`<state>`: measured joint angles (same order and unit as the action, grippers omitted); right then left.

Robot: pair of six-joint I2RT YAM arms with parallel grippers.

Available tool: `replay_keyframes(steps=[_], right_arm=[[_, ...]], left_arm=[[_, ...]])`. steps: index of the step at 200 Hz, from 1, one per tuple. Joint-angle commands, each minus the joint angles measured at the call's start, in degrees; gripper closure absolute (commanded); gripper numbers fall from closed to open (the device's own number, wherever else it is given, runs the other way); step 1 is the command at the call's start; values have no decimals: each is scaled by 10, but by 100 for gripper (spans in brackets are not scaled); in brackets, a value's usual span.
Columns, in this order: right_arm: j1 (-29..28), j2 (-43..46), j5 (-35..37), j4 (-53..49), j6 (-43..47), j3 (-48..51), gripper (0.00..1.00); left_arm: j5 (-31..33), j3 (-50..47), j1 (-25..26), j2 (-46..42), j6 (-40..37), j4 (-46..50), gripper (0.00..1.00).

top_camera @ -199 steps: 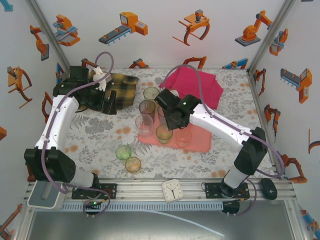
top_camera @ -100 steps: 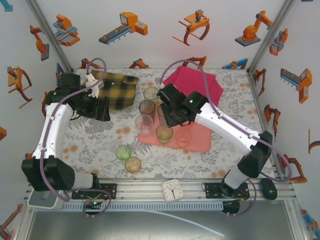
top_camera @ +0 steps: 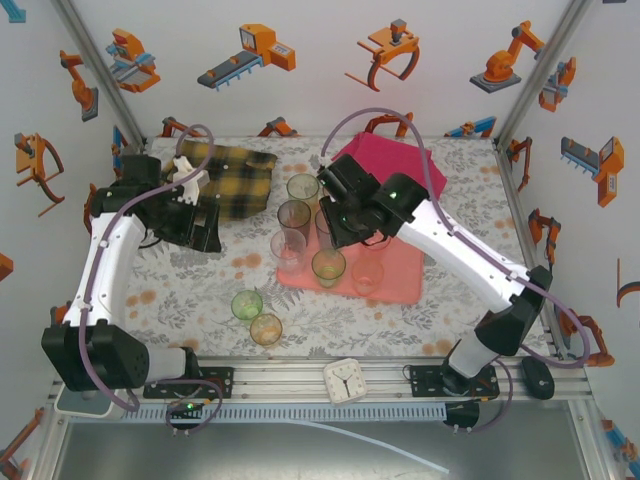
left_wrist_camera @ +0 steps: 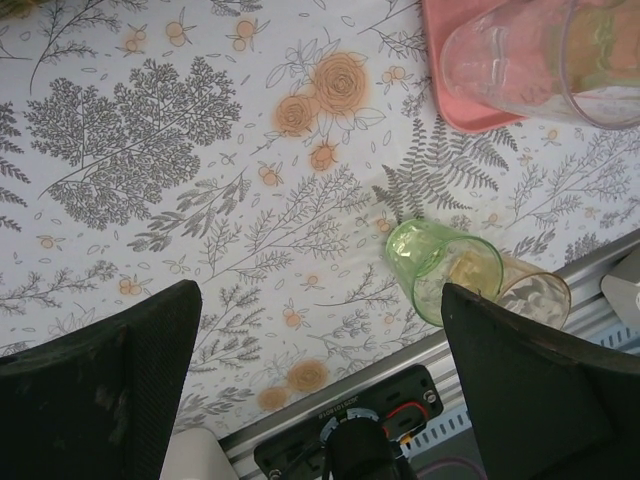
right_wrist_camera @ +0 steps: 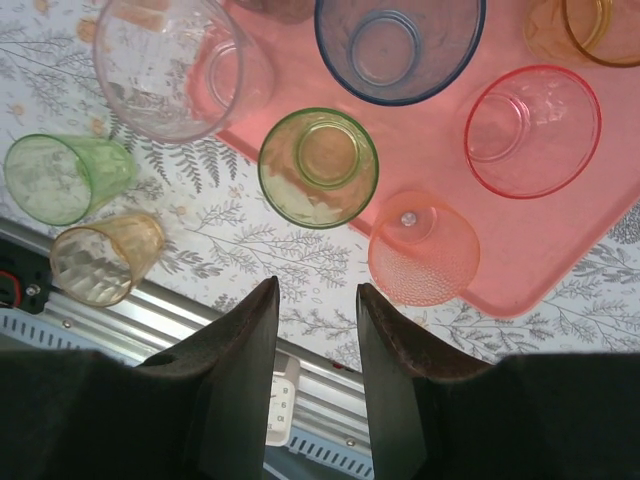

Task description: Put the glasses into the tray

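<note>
While the right gripper hangs above the near edge of the tray, its jaws are noted as parted by a narrow gap, with nothing held between them.

Left gripper: jaws spread wide, nothing grasped. It is positioned over the flowered tablecloth, left of the tray and near the plaid cloth.

Glasses recorded on the tray (right wrist view), mouths up:
- blue glass
- pink glass
- orange dimpled glass, at the near edge
- olive-green glass, at the near edge
- yellow-rimmed glass, cut off by the frame

The clear glass is seen at the tray's left edge. Its base appears to rest just inside the rim.

Off the tray, the light green glass and the amber glass are found just beside each other on the tablecloth, between the tray and the front rail.

From the top view, a pale greenish glass is noted on the tablecloth beyond the tray. A grey-brown glass stands just nearer; whether it is on the tray cannot be told.

The white clock lies at the front rail. The magenta cloth lies at the far side, partly covered by the right arm.
</note>
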<state>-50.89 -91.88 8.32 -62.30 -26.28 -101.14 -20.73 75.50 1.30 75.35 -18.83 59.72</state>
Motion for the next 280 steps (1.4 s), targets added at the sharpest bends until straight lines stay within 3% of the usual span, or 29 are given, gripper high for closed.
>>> replay_keyframes(steps=[1, 59, 124, 158, 222, 280], right_arm=[[-3, 24, -17, 0, 22, 5, 63], [25, 42, 35, 49, -24, 78, 63], [247, 144, -16, 128, -72, 227, 67], [337, 143, -54, 152, -79, 281, 71], [384, 110, -96, 233, -98, 362, 74], [387, 55, -121, 288, -102, 397, 75]], left_arm=[[-34, -12, -3, -20, 12, 4, 3], [-18, 5, -2, 4, 6, -2, 3], [-18, 8, -2, -2, 22, -16, 3], [-19, 1, -3, -16, 20, -16, 3], [-21, 5, -3, -16, 23, -18, 3], [-18, 3, -3, -15, 28, -20, 3]])
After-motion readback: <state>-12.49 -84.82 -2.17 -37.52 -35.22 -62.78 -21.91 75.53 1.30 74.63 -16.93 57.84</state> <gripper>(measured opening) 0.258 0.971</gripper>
